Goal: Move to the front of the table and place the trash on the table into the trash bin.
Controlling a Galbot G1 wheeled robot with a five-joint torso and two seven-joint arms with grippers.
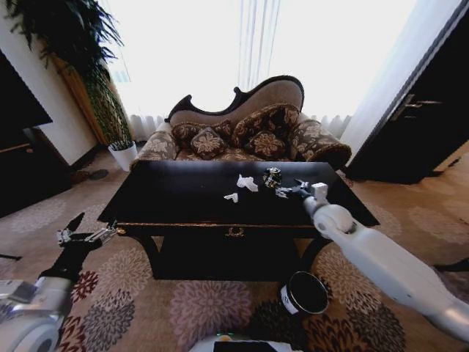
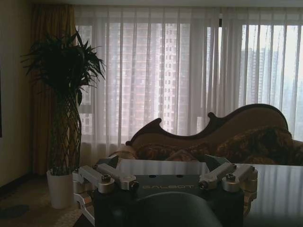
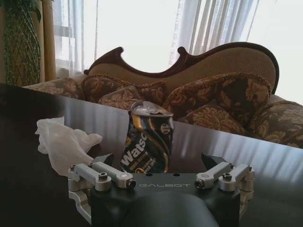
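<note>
Bin (image 1: 304, 293) stands on carpet below table (image 1: 176, 198), its inside dark.

On the worktop (image 1: 176, 192) a can (image 1: 272, 177) lies right of two wads (image 1: 247, 182); the bin (image 1: 303, 293) stands on the floor before it, a sofa (image 1: 242, 132) behind.

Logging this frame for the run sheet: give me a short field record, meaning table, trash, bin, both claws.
table: black table, robot in front of it
trash: crushed can upright; large paper wad beside it; small paper wad nearer the front edge
bin: trash bin on the carpet below the table's front right
right claw: right claw open, low over the table, can just ahead between its fingers
left claw: left claw open, off the table's left corner
</note>
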